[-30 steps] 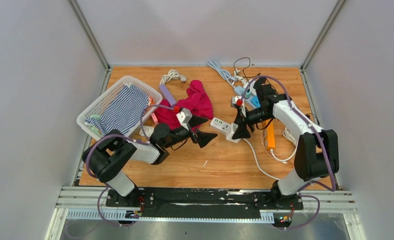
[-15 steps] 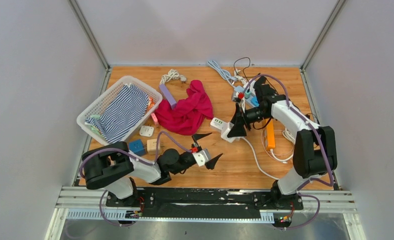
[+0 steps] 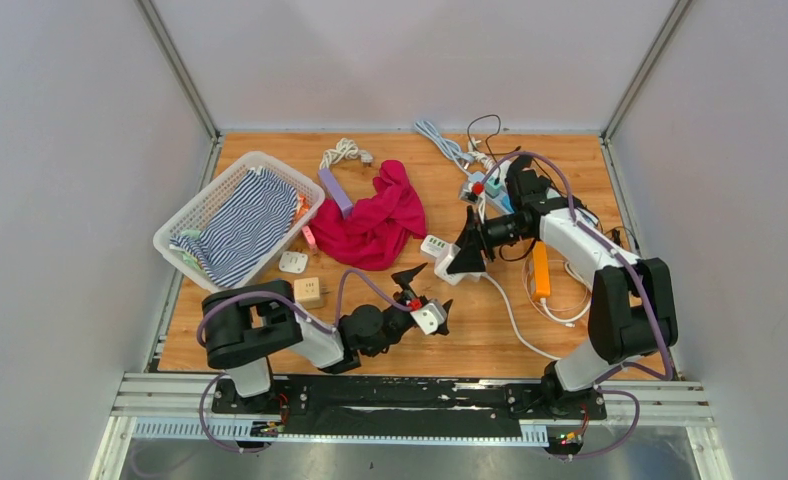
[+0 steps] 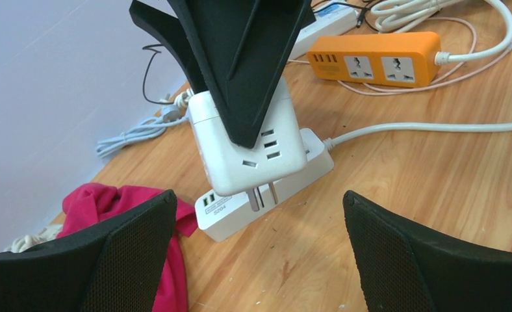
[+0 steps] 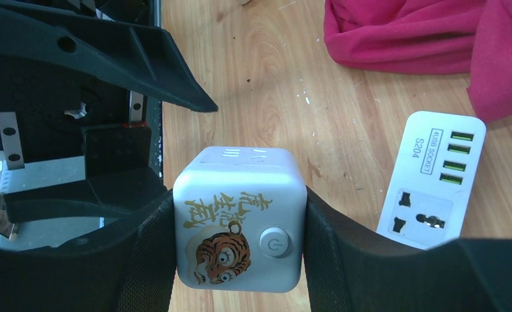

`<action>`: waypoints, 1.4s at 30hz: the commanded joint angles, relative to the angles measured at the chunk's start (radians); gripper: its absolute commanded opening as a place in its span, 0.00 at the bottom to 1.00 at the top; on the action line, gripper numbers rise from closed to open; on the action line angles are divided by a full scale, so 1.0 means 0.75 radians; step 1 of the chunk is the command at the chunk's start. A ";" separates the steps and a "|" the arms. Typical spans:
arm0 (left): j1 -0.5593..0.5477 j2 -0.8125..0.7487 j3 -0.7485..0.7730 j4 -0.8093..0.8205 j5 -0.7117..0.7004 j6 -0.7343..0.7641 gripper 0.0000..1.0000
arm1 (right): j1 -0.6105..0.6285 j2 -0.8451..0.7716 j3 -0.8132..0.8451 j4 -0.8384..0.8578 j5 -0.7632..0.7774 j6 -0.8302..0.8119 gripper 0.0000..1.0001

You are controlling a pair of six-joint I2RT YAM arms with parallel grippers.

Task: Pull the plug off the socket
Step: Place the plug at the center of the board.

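My right gripper [image 3: 460,262] is shut on a white cube plug [image 5: 239,221] with a tiger picture and a power button. It holds the cube just above the white socket strip [image 5: 432,179]. In the left wrist view the cube [image 4: 247,143] hangs tilted, its metal prongs bare and clear of the strip [image 4: 266,198] on the wood. My left gripper [image 3: 425,303] is open and empty near the table's front, facing the strip from a short way off; its fingers [image 4: 110,260] stand wide apart.
An orange power strip [image 3: 541,268] and loose white cables lie right of the socket strip. A red cloth [image 3: 375,215] lies just left of it. A white basket [image 3: 205,200] with striped cloth stands at far left. A small adapter [image 3: 292,262] and a block [image 3: 309,291] lie nearby.
My left gripper has drawn back from the strip to the table's front. The right gripper has lifted the cube plug up and out of the strip.
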 commanded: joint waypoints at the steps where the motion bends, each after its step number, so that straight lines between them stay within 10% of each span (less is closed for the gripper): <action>1: -0.023 0.063 0.055 0.083 -0.094 -0.030 1.00 | 0.046 -0.018 -0.007 0.028 -0.004 0.052 0.00; 42: -0.032 0.164 0.279 -0.154 -0.298 -0.131 0.92 | 0.117 0.023 0.001 0.019 0.073 0.056 0.00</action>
